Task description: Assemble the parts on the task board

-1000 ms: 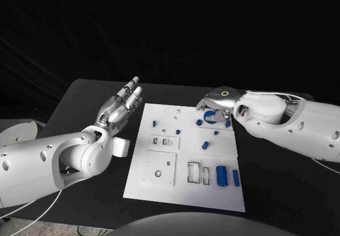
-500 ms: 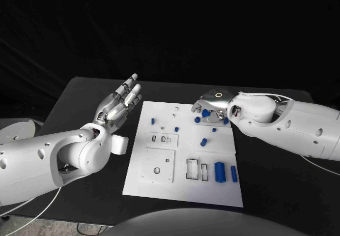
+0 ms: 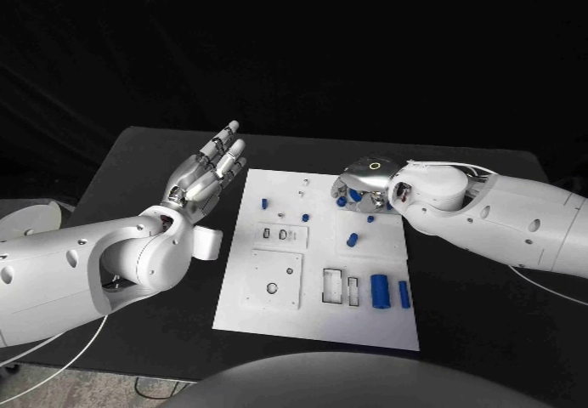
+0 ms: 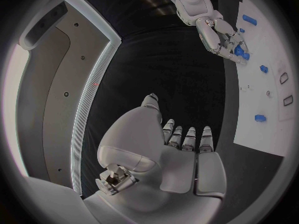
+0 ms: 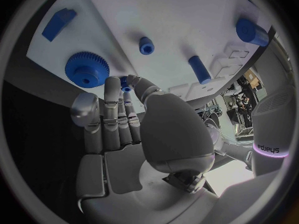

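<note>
Fingertips of the right hand (image 5: 124, 134) are open around a small blue part (image 5: 126, 83) — the blue gear (image 5: 86, 68) lies just beside them; left hand (image 3: 208, 170) hovers open, well apart.

White rectangular task board (image 3: 313, 323) lies flat mid-table w/ cut-out slots. Small blue parts (image 3: 380, 291) scattered on it: cylinders, pegs, a toothed gear (image 5: 86, 69) near far-right corner.

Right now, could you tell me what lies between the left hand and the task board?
Only bare black table: in the head view the left hand hovers open beside the task board, with nothing between.
</note>
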Controlling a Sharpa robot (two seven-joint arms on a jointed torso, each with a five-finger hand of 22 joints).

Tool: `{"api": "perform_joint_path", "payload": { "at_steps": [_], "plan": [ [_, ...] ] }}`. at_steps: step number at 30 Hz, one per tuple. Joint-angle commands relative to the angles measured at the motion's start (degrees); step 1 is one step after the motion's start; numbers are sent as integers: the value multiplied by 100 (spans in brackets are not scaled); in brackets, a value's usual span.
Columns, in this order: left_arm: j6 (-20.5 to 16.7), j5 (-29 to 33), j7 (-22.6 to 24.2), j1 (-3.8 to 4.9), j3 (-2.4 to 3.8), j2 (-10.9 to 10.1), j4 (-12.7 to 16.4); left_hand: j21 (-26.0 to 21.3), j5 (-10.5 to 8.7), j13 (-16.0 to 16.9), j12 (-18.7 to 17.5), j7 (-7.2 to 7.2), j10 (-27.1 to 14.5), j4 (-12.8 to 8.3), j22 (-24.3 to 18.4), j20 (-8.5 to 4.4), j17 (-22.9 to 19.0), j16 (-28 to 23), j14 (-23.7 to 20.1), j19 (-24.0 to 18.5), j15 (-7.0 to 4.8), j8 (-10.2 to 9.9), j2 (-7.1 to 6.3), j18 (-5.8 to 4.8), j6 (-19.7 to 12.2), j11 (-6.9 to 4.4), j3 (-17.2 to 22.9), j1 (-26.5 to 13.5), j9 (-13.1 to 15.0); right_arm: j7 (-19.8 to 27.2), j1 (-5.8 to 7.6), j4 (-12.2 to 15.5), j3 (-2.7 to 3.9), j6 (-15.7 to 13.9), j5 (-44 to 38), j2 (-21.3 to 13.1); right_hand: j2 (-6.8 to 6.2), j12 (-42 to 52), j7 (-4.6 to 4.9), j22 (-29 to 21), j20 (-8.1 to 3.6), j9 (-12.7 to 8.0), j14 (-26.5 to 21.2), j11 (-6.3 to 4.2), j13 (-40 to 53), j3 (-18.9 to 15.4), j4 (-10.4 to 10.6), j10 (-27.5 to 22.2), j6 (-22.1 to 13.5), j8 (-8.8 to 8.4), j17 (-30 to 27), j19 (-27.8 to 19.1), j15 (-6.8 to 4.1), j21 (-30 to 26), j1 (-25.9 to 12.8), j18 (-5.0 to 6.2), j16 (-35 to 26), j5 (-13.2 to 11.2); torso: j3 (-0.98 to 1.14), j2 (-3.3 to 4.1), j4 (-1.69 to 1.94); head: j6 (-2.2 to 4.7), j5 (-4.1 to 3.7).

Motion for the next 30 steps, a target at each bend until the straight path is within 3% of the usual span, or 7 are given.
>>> {"api": "perform_joint_path", "payload": {
  "at_steps": [1,10,14,20,24,30],
  "plan": [
    [150,-47,12,7,4,23,-5,-36,41,-10,-34,41,-2,-5,-9,65,-6,-21,-5,-3,55,26,2,86,2,44,-9,73,9,119,-38,-107,1,-50,5,55,-41,43,12,33,21,50,-15,-5,20,63,8,60,109,57,19,-2,1,48,-7,-65,42,90,-4,-13,8,-30,-3],
    [171,-47,-29,6,3,24,-23,-36,119,-10,-34,77,-2,-1,-9,127,-6,-21,-5,-3,114,31,63,89,21,86,9,135,12,289,-88,-258,1,-377,124,114,48,356,83,272,-36,530,119,-169,220,117,-2,549,814,552,220,88,-98,192,53,-92,206,-3,-7,-31,8,-30,29],
    [179,-46,-57,5,2,21,-32,-36,170,-10,-34,98,-2,-7,-9,157,-6,-21,-5,-3,139,34,93,90,33,117,19,170,14,356,-81,-249,2,-600,158,116,85,525,92,330,-47,760,184,-230,313,83,1,916,1053,747,226,118,-87,220,89,-103,214,-69,-7,-32,1,-30,53],
    [202,-45,-97,5,-1,19,-38,-36,233,-10,-34,135,-2,-20,-9,201,-6,-21,-5,-3,179,36,106,91,45,170,29,232,16,296,28,-215,11,-636,349,164,77,513,115,394,-40,870,248,-210,318,72,32,1019,1042,767,262,159,-69,251,79,-115,233,-110,-5,-40,4,-30,78],
    [213,-43,-125,5,-2,21,-38,-36,300,-10,-34,159,-2,-30,-9,235,-6,-21,-5,-3,205,41,109,92,65,209,37,285,18,190,187,-230,20,-462,522,252,64,469,101,383,-29,921,246,-198,303,52,85,1043,1035,766,231,144,-57,230,17,-111,203,-118,-16,-43,20,-30,69],
    [211,-41,-143,5,-2,19,-32,-36,360,12,-10,173,44,-31,-9,268,-6,-21,-5,-3,225,44,111,93,79,262,42,333,20,79,290,-440,24,-135,689,481,51,344,59,380,-13,996,227,-189,255,28,198,1021,986,741,182,125,-47,198,-115,-106,153,-126,-17,-42,18,-30,93]
  ]
}}
